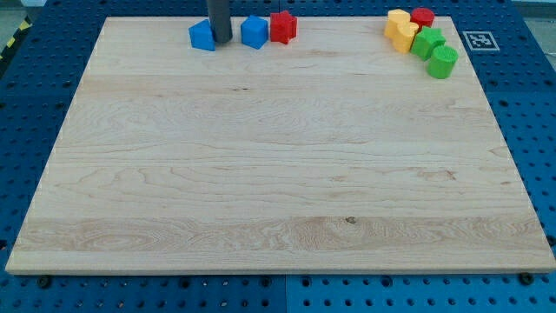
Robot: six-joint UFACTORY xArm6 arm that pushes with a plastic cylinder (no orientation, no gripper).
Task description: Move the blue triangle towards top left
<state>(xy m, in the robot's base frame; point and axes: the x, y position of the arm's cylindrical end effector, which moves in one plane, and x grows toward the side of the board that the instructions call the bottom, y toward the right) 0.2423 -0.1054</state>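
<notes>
The blue triangle (201,36) lies near the top edge of the wooden board (278,174), left of centre. My tip (221,42) stands right against the triangle's right side, between it and a second blue block (254,32). A red block (283,26) touches that second blue block on its right.
At the top right sits a cluster: two yellow blocks (398,22) (406,36), a red block (423,16) and two green blocks (427,43) (443,62). A black-and-white marker tag (478,40) lies off the board's right top corner.
</notes>
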